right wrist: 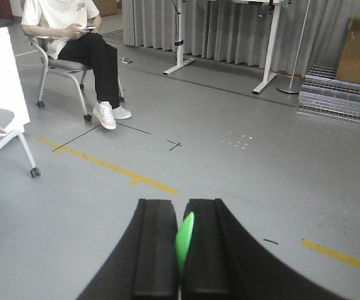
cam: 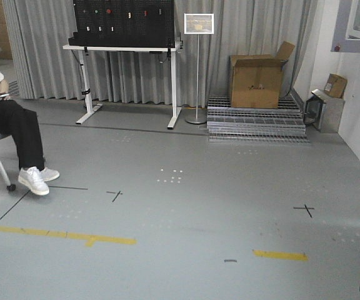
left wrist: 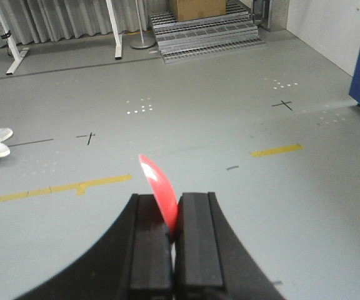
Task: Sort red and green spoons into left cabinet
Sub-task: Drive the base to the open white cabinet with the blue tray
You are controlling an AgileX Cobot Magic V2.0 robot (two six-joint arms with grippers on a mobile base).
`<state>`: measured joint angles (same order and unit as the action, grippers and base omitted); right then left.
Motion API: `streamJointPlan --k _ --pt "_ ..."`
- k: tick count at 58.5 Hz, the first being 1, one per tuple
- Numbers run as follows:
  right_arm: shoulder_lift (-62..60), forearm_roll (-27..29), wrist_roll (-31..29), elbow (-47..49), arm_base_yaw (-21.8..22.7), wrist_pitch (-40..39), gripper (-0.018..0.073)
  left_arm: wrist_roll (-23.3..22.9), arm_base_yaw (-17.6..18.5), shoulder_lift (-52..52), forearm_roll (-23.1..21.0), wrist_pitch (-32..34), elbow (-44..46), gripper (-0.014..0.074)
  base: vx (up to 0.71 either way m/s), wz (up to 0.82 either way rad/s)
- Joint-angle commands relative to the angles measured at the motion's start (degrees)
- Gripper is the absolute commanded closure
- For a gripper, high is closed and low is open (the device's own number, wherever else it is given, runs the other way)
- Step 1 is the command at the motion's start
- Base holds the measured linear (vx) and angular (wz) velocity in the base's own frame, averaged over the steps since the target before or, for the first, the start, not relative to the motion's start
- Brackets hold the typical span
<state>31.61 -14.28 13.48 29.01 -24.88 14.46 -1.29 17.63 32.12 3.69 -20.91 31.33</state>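
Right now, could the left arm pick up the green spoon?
Probably not. The left gripper is shut on the red spoon, so it has no free grip, and the green spoon sits clamped in the right gripper.

Left gripper (left wrist: 174, 203): matte black throughout, with two blocky rectangular fingers (left wrist: 150, 240), flat-topped with softly rounded edges, widening at the base into curved black shoulders. Right gripper (right wrist: 180, 212): identical black build and shape.

Seated person (cam: 5, 119) at left edge. Black pegboard (cam: 124, 25) stands on white table (cam: 105, 47) at rear. Cardboard box (cam: 255, 81) rests on metal steps (cam: 255, 125), right.
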Motion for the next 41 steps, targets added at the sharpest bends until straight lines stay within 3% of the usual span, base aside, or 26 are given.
streamJointPlan --k 1,41 --pt "0.06 -0.57 -0.21 1.79 0.21 -4.44 0.0564 -0.11 0.35 -0.11 -0.32 4.58 1.92 0.0596 0.74 0.01" --pt "0.06 -0.57 -0.21 1.62 0.21 -4.24 0.0564 -0.11 0.35 -0.11 -0.32 4.57 1.92 0.0596 0.74 0.04"
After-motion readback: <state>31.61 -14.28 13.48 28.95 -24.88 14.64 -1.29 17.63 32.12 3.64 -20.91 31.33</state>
